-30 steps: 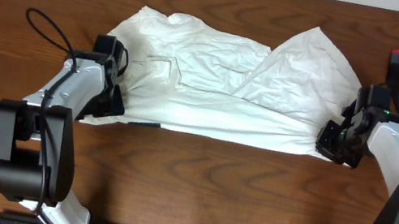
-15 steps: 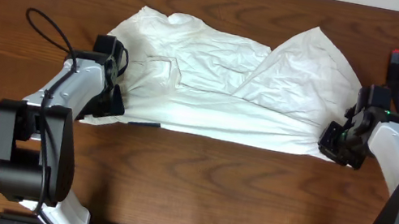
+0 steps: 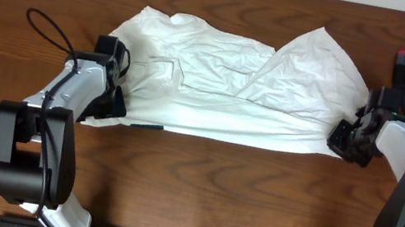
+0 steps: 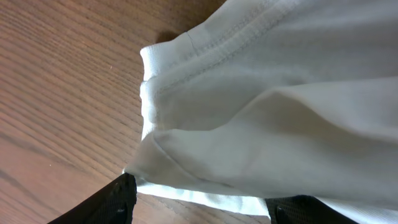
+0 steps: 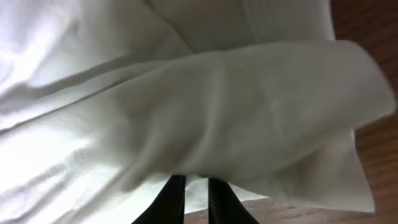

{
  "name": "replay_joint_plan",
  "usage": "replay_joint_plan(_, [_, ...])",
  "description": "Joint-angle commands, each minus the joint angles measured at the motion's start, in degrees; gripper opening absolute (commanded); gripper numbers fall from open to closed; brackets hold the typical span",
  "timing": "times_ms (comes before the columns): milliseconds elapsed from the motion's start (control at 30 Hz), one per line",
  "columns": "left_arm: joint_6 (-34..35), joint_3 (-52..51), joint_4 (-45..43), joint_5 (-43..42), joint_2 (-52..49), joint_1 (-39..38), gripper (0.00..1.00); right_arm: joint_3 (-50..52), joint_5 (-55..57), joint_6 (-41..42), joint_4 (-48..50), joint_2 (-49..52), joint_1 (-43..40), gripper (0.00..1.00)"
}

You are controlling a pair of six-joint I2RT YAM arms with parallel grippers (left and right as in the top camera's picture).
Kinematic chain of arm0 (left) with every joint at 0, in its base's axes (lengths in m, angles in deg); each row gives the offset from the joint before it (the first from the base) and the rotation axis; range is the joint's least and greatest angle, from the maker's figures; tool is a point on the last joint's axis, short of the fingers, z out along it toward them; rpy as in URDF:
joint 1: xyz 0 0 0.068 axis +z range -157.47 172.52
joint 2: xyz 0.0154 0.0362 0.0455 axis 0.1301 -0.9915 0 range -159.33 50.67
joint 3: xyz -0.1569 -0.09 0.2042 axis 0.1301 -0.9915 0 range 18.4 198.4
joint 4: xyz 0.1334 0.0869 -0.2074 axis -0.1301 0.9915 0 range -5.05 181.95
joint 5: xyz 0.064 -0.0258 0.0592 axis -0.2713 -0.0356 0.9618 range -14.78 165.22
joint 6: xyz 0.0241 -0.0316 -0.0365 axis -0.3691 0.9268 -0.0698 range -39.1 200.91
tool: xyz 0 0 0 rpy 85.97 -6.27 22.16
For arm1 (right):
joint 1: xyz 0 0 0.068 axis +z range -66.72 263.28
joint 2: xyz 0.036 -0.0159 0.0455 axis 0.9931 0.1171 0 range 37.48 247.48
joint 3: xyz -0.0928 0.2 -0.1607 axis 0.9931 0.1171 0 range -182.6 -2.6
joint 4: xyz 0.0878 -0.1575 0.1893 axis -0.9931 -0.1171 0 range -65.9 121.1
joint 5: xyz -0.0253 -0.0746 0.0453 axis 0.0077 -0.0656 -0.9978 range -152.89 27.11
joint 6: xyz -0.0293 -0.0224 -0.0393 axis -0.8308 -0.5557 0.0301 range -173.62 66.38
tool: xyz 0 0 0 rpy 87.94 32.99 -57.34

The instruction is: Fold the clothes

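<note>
The clothes [image 3: 223, 92] seem pinched in the right claw [image 5: 194, 199]; left claw [image 4: 202, 205] spread astride them.

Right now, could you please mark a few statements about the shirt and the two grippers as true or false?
1. The shirt is bundled into a small pile. False: it lies spread wide across the table.
2. The left gripper has its jaws wide, with the shirt's hem between them. True.
3. The right gripper is at the shirt's right edge. True.
4. The right gripper's fingers stand wide apart. False: they are nearly together, with cloth between them.
5. The table is white. False: it is brown wood.
</note>
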Motion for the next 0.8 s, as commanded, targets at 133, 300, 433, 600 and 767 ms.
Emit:
replay_joint_plan(133, [0.2,1.2,0.1,0.3,1.2,0.4,0.68,-0.9,1.4,1.2,0.6,1.3,-1.3,0.16])
replay_joint_plan(300, [0.2,1.2,0.2,2.7,1.2,0.4,0.68,-0.9,4.8,1.2,0.0,1.3,-3.7,0.16])
replay_joint_plan(433, [0.2,1.2,0.1,3.6,1.2,0.7,0.68,-1.0,5.6,1.2,-0.6,1.3,-6.1,0.16])
replay_joint_plan(600, [0.3,1.2,0.2,3.6,1.2,2.1,0.68,-1.1,5.5,0.9,-1.6,1.3,-8.0,0.15])
replay_joint_plan(767, [0.3,1.2,0.1,3.6,1.2,3.7,0.68,-2.2,5.6,0.3,-2.6,1.3,-8.0,0.18])
